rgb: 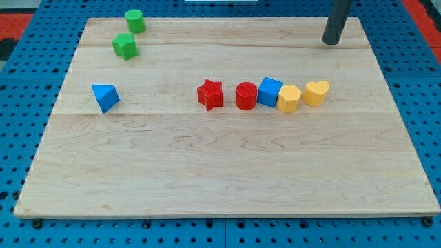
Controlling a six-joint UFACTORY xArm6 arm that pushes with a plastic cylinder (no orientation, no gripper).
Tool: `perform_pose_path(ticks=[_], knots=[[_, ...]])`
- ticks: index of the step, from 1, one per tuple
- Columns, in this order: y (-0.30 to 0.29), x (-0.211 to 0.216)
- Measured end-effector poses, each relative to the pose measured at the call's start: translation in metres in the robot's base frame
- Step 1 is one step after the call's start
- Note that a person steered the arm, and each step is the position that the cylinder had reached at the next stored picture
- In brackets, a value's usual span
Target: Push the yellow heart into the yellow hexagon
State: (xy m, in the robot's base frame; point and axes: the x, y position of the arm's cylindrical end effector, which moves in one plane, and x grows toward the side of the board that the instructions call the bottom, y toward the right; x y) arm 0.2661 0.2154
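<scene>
The yellow heart (316,92) lies right of centre on the wooden board (207,165). The yellow hexagon (289,98) sits just to its left, touching it or nearly so. The hexagon touches a blue cube (269,91) on its left. My tip (332,43) is at the view's top right, well above the yellow heart and slightly to its right, apart from all blocks.
A red cylinder (246,96) and a red star (210,94) continue the row to the left. A blue triangle (105,97) lies at the left. A green star (125,46) and a green cylinder (134,21) sit at the top left.
</scene>
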Motion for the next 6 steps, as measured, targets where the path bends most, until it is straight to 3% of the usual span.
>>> perform_pose_path(ticks=[5, 6], knots=[[0.018, 0.000], [0.087, 0.000]])
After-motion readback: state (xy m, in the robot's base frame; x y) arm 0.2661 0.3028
